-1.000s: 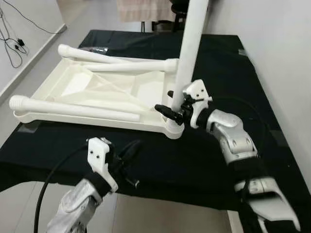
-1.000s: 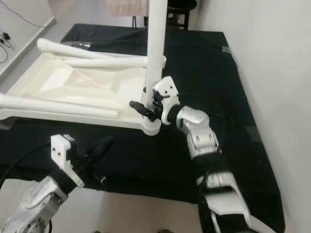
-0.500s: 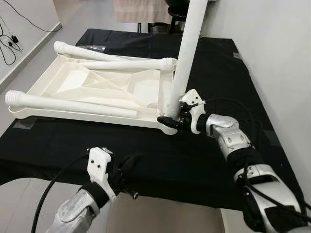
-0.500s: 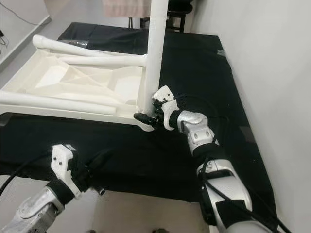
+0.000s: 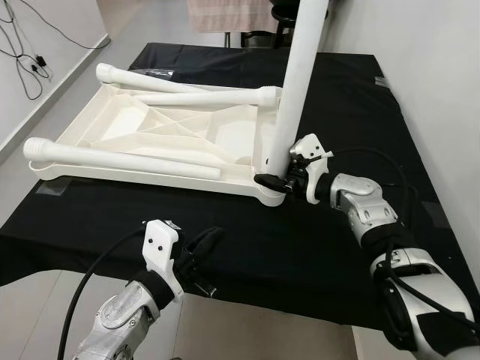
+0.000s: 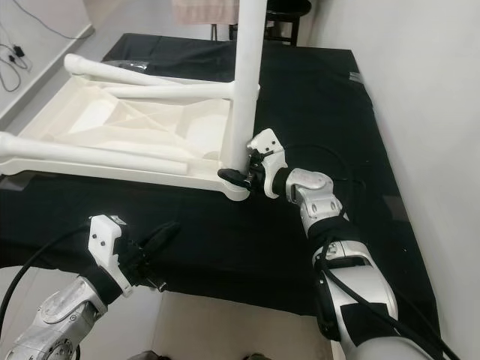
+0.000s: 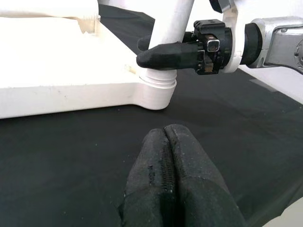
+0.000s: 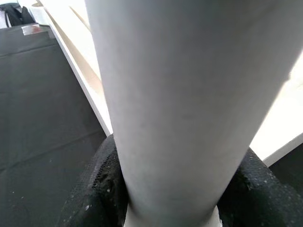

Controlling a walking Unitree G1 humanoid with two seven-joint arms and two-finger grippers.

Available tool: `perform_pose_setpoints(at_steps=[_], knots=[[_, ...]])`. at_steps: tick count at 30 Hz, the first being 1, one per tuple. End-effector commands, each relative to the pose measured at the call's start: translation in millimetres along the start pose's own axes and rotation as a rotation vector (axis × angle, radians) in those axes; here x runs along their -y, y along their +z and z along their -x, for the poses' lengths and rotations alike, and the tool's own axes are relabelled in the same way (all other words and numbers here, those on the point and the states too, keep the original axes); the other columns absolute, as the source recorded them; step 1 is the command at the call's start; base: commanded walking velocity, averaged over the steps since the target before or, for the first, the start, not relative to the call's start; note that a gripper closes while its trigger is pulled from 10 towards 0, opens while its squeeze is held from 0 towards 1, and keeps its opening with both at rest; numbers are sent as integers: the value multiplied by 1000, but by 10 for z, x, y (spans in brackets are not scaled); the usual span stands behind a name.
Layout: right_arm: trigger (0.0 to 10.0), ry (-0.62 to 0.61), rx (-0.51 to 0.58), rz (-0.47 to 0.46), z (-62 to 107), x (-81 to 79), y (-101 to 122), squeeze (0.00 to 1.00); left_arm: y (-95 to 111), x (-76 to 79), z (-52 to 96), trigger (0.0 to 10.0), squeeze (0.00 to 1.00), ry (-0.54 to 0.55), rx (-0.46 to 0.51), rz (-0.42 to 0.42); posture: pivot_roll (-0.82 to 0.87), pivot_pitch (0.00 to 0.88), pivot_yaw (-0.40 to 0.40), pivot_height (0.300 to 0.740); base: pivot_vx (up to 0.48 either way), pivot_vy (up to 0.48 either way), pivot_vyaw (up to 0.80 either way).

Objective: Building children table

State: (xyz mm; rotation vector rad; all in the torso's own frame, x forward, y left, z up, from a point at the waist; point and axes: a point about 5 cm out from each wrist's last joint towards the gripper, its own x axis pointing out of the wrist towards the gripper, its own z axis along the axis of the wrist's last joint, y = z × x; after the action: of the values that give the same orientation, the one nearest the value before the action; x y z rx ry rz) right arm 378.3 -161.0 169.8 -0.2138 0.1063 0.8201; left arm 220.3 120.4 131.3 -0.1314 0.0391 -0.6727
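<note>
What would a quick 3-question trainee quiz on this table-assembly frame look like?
1. True or false: the right hand grips the upright leg just above its corner socket.
2. How many legs lie flat across the inverted tabletop? A) one B) three C) five
3. Fill in: the left hand is ____, hovering over the black cloth.

Key: 1 true; 2 B; 3 shut

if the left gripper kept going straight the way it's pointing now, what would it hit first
Probably the corner socket of the upturned white tabletop, where the right gripper clamps the upright leg. The shut left gripper has bare black cloth between; depth is uncertain.
</note>
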Motion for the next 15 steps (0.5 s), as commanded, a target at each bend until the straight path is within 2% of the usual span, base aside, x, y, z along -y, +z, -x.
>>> perform_pose_setpoints(at_steps=[1, 2, 3, 4, 5, 7, 8, 9, 11, 13, 14, 15], knots=[[0, -52, 8, 34, 41, 37, 33, 0, -25, -2, 28, 10000, 0, 15, -15, -5, 55, 106, -11, 740, 0, 0, 0], [0, -52, 8, 34, 41, 37, 33, 0, -25, -2, 28, 10000, 0, 15, -15, -5, 55, 106, -11, 740, 0, 0, 0], [0, -311, -36, -9, 49, 5, -85, 0, -16, 13, 63, 10000, 0, 30, -12, -10, 58, 121, -21, 740, 0, 0, 0], [0, -458, -70, -53, 97, -254, -247, 0, -2, 31, 90, 10000, 0, 42, -7, -12, 67, 136, -24, 740, 0, 0, 0], [0, -458, -70, -53, 97, -254, -247, 0, -2, 31, 90, 10000, 0, 42, -7, -12, 67, 136, -24, 740, 0, 0, 0], [0, -633, -102, -132, 258, -668, -384, 0, 14, 51, 115, 10000, 0, 56, -1, -15, 70, 149, -3, 740, 0, 0, 0], [0, -642, -93, -126, 265, -798, -396, 0, 17, 72, 115, 10000, 0, 60, 2, -18, 52, 146, 13, 740, 0, 0, 0], [0, -652, -87, -116, 257, -849, -401, 0, 17, 87, 114, 10000, 0, 62, 3, -20, 52, 146, 13, 740, 0, 0, 0], [0, -656, -87, -105, 249, -847, -405, 0, 20, 94, 116, 10000, 0, 66, 6, -24, 61, 150, 9, 740, 0, 0, 0], [0, -663, -91, -69, 242, -771, -385, 0, 33, 92, 117, 10000, 0, 57, 4, -13, 60, 153, 5, 740, 0, 0, 0], [4941, -667, -90, -67, 227, -733, -349, 0, 38, 101, 128, 10000, 0, 53, 3, -11, 53, 163, 9, 740, 0, 0, 0], [4941, -667, -91, -65, 225, -730, -338, 0, 39, 105, 132, 10000, 0, 53, 3, -12, 53, 163, 9, 740, 0, 0, 0]])
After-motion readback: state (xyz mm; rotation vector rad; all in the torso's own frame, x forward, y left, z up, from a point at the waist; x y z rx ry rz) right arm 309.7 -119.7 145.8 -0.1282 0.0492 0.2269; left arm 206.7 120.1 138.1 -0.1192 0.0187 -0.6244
